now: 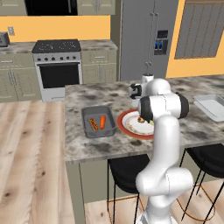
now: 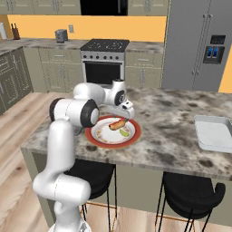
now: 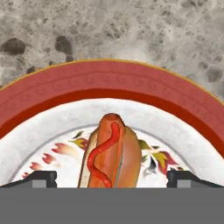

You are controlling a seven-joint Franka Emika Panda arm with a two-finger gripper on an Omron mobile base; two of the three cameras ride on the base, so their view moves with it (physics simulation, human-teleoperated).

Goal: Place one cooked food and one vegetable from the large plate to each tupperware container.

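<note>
hot dog lengthwise between open tool tips

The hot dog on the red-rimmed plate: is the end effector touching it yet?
Apart. The hand view shows the end effector open, its fingertips standing clear on either side of the hot dog.

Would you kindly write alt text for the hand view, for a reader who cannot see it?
A hot dog with a red ketchup squiggle lies on the large plate, centred between the open gripper finger tips. Beyond the plate's red rim is a mottled grey stone counter.
</note>
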